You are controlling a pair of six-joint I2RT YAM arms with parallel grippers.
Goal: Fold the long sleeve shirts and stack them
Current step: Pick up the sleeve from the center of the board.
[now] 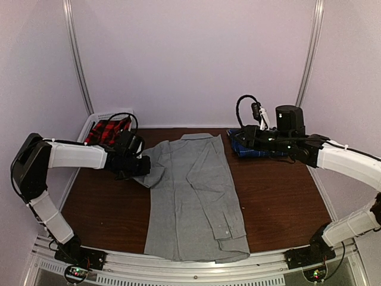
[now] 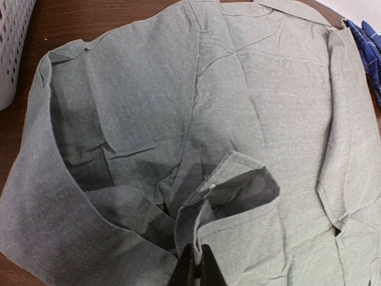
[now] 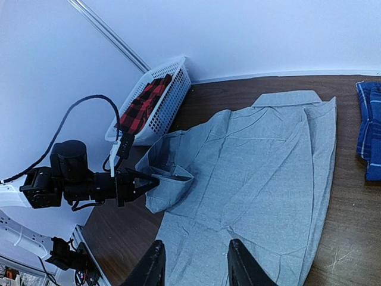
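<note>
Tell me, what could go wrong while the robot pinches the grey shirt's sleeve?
The left gripper pinches only a thin edge of the cuff on the grey shirt, so the fabric might slip out during the fold. The hem lies right at the near edge of the table, so a pull on the sleeve could perhaps drag it over.
</note>
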